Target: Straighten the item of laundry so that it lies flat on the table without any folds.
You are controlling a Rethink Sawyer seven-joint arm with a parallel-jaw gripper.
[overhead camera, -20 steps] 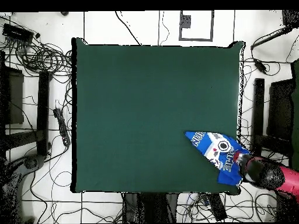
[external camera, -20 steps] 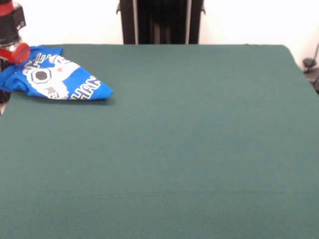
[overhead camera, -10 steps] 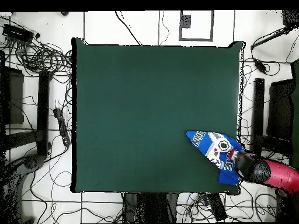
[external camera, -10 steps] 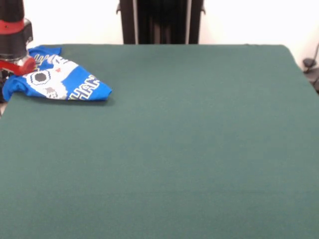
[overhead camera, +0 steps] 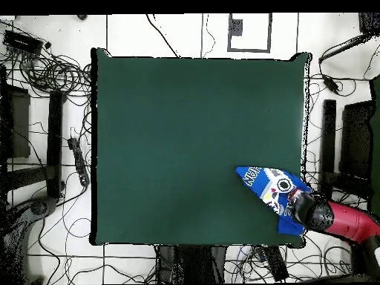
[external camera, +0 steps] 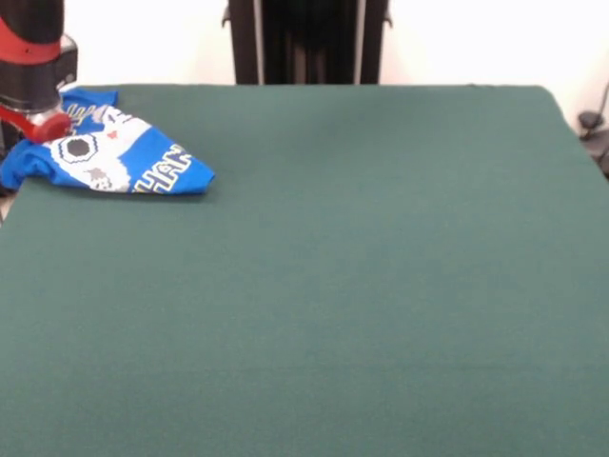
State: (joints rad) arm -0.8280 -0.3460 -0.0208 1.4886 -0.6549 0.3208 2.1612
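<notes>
Front view gave you the clearest look at the item of laundry (external camera: 109,152): it lay bunched in the far left corner of the table (external camera: 362,286), print side up, with the grey and white pixel pattern and the yellow-outlined lettering showing between folds of bright blue. Its near right end tapered to a rounded fold, and a blue flap at its left end reached the table's left edge. It was not flat; several creases and overlaps crossed it.

You had the gripper (external camera: 38,119) down at the shirt's far left part, at the very corner of the table. A red part of it sat against the cloth there, with the black and red wrist rising above it out of the top of the picture. Whether its fingers were apart, together or pinching fabric could not be told from either camera, since the wrist and the cloth hid them.

Overhead, the same shirt (overhead camera: 271,189) appeared as a slanted blue wedge near the table's (overhead camera: 193,133) lower right corner, its point aimed toward the middle of the green surface and its wide end at the right edge. The gripper (overhead camera: 304,208) covered that wide end, and the red arm ran off to the right past the table. Nothing in the scene served as a container; the shirt lay directly on the green cloth. Cables lay on the floor around the table.
</notes>
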